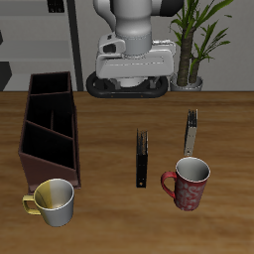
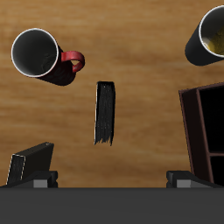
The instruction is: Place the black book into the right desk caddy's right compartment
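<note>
The black book (image 1: pixel 143 159) stands on the desk (image 1: pixel 109 149) beside the red mug (image 1: pixel 188 183). I cannot tell if the fingers are open.

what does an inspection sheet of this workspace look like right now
surface: wooden table, bare between the things.
job's things: black book stands on edge near the table's middle, untouched; right desk caddy stands apart from it, its compartments showing nothing inside.
clutter: red mug beside the book, yellow mug at the caddy's front end, grey-brown book farther back.
tool: on the robot base's side of the black book in the wrist view, holding nothing; fingertips hardly show, so open or shut is unclear.
cables: nothing seen.
surroundings: potted plant behind the table beside the robot's base.
</note>
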Controlling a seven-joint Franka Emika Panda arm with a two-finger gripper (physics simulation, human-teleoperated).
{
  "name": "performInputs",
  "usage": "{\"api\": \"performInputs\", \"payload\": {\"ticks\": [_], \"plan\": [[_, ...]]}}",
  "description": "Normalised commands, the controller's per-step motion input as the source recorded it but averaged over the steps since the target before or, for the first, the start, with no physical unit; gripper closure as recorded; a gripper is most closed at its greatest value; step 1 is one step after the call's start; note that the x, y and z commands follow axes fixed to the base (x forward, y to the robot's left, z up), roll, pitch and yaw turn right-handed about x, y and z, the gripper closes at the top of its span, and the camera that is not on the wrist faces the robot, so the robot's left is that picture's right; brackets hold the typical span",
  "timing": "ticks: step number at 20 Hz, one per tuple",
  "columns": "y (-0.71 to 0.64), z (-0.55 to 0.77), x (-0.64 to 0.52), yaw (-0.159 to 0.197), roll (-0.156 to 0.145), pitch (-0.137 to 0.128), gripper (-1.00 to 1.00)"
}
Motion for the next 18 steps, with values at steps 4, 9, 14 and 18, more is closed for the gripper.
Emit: {"api": "performInputs", "payload": {"ticks": [4,9,14,18], "plan": [[-0.18,-0.25,0.25,0.035,-0.033,-0.005,-1.00],[-0.10,-0.42,0.25,0.047,-0.030,0.029,-1.00],[0.07,-0.28,0.04,0.011,-0.005,0.023,-1.00],[0.16,-0.28,0.01,-0.004,0.011,0.029,-1.00]]}}
